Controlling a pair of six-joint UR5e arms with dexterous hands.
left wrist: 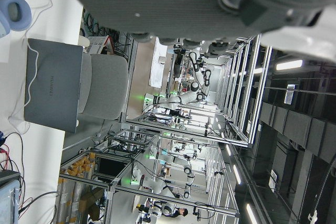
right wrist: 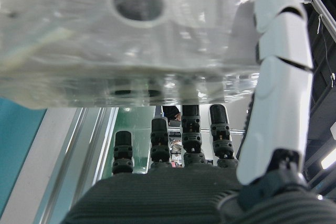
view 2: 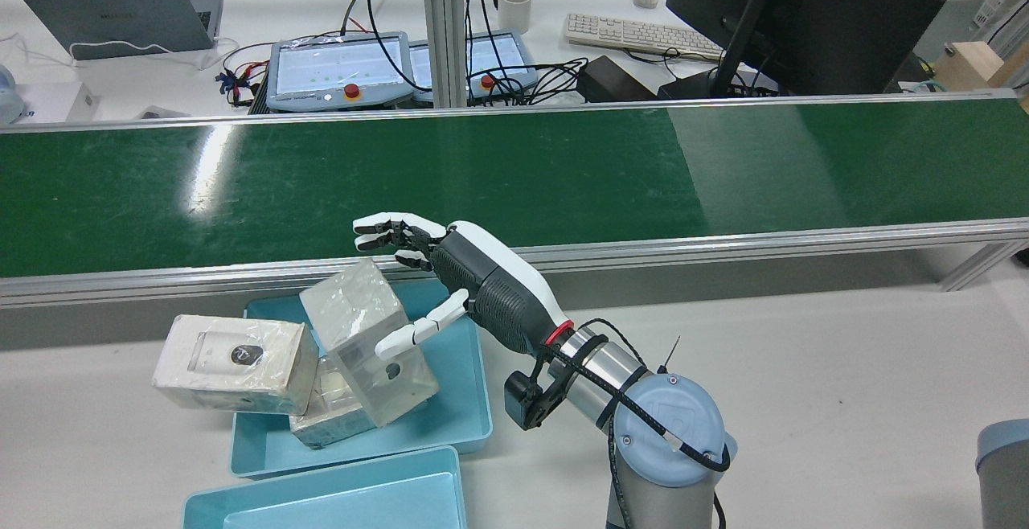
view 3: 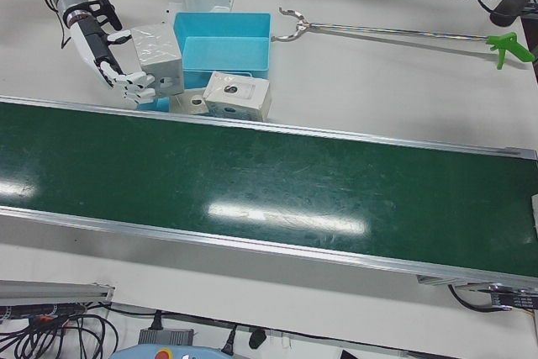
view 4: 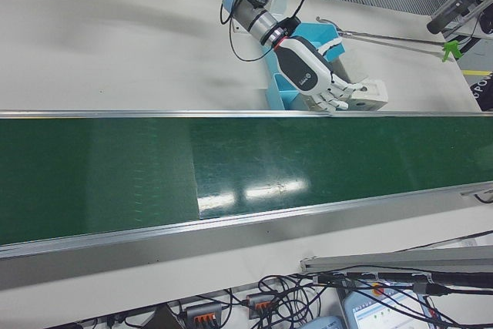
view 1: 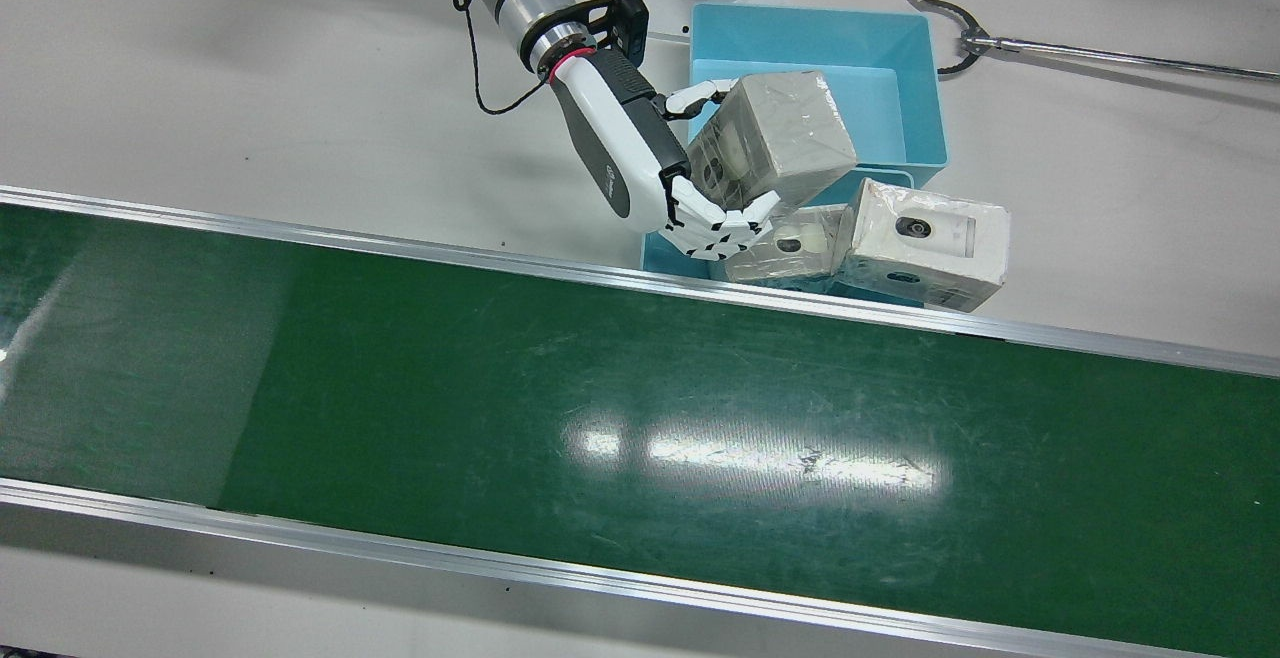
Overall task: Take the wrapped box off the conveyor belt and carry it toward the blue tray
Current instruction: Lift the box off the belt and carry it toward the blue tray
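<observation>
**Already in the blue tray, box tilted beside an open hand**

Clearly the wrapped box (view 1: 775, 138) is off the conveyor belt (view 1: 640, 408) and leans tilted in the blue tray (view 2: 470, 400), one corner low over the two other wrapped boxes (view 2: 233, 364) piled at the tray's belt-side end. My right hand (view 2: 474, 284) is open and not holding it: my thumb (view 2: 418, 332) lies across the face turned away from the belt, and my other fingers (view 1: 715, 228) reach along its belt-side face, spread rather than curled tight.

Judging by its square edges, the box seems stiff and fairly light, but the glossy plastic wrap looks slippery, and it is wide for my span. I would trust opposite flat faces, thumb against fingers, well clear of the corners where film bunches.

Relative to the tray, my palm sits beyond its rim on the robot's right, with the box clear of my four fingers. My left hand holds nothing I can see; whether its fingers are spread or curled, I cannot tell.
</observation>
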